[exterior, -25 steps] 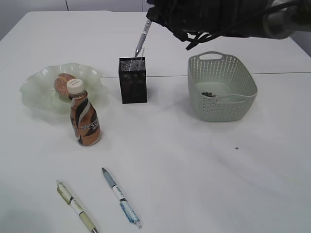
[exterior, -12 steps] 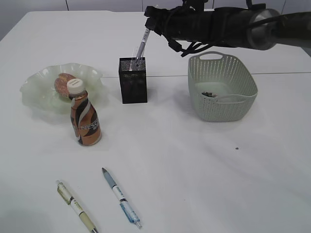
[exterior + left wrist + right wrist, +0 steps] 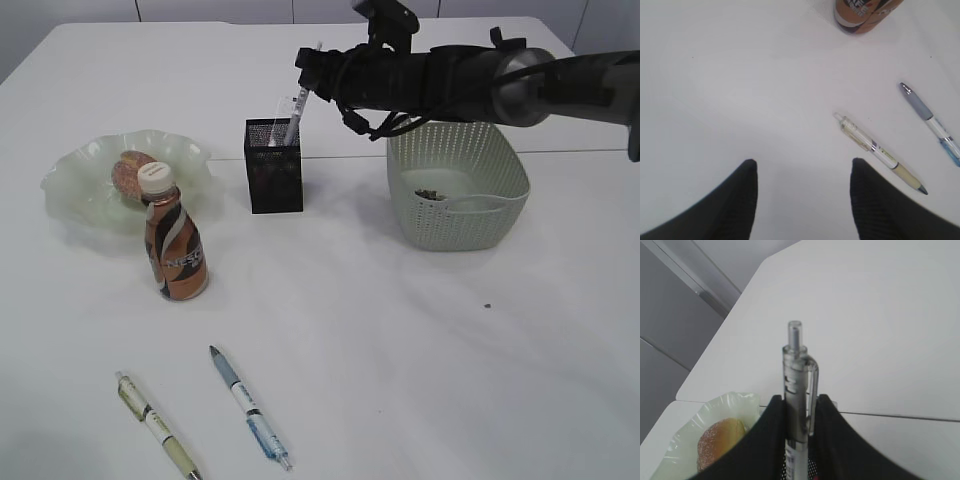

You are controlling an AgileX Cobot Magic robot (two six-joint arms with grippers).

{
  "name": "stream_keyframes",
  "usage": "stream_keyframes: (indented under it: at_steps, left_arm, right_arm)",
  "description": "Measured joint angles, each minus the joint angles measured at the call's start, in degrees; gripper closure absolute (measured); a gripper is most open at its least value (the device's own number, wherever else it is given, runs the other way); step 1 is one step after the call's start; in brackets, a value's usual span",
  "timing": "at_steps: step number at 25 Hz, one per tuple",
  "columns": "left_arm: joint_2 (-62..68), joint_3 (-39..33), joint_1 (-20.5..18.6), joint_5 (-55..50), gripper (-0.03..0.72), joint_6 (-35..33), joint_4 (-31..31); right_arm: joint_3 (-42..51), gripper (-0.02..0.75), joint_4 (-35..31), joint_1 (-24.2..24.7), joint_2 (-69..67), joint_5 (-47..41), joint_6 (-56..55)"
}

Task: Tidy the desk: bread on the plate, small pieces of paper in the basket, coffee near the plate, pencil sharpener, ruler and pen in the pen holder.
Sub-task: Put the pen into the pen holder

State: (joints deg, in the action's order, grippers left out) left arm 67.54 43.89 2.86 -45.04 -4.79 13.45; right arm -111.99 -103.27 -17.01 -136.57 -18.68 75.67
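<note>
The white table (image 3: pixel 400 340) carries everything, and the black mesh pen holder (image 3: pixel 274 166) at its far middle serves as the mark for the rest. The right arm reaches in from the right, over the pale green basket (image 3: pixel 457 182) that stands well to the right of the pen holder and has a few dark scraps in its bottom. To the left of the pen holder lies the wavy green glass plate (image 3: pixel 90 180) with the round bread (image 3: pixel 130 171) on it; the brown coffee bottle (image 3: pixel 175 246) stands upright just in front of the plate, left and nearer than the pen holder. The right pincer (image 3: pixel 308 78) sits directly above the pen holder, closed narrowly on a clear pen (image 3: pixel 796 390) near its upper end; the pen leans a little, its clicker rising above the fingers (image 3: pixel 832 440) and its lower end down inside the pen holder's mouth. Well in front of the pen holder, near the table's front edge, two more pens lie flat and apart: a blue-grey pen (image 3: pixel 249 407) and, to its left, a yellowish pen (image 3: pixel 157 424). The left pincer (image 3: pixel 802 197) hovers over bare table beside the yellowish pen, standing wide with nothing between its jaws.
</note>
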Motion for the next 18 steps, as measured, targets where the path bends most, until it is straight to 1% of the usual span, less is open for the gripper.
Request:
stream_keyframes:
  at_steps: [7,12,18]
  left_arm:
    - [0.0,0.0,0.0,0.0,0.255,0.0,0.0]
    - [0.0,0.0,0.0,0.1,0.255,0.0,0.0]
    - [0.0,0.0,0.0,0.1,0.255,0.0,0.0]
  right_arm:
    - [0.0,0.620,0.0,0.0,-0.3,-0.1,1.0]
    - [0.0,0.620,0.0,0.0,-0.3,-3.0,2.4]
    - [0.0,0.614,0.0,0.0,-0.3,-4.0,3.3]
